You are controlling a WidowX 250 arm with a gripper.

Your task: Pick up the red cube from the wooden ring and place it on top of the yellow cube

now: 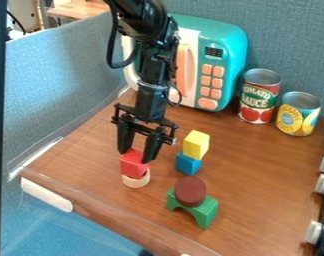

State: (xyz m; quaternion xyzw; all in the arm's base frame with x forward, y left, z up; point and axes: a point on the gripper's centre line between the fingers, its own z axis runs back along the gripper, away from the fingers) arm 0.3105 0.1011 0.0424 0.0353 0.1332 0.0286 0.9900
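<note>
Claw (136, 157) gripped red block (132, 166) atop pale round block (136, 181), near left on table (258, 175). Good handling called for level, centred seating, light squeeze, clearance from yellow block (196, 144) at right.

Place: toy kitchen setup
Microwave (229, 42): teal, top centre
Food cans (258, 96): upper right
White knobs (322, 184): right edge

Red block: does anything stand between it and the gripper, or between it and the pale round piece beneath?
Nothing visible does: the gripper is right at the red block, which sits directly on the pale round piece.
</note>
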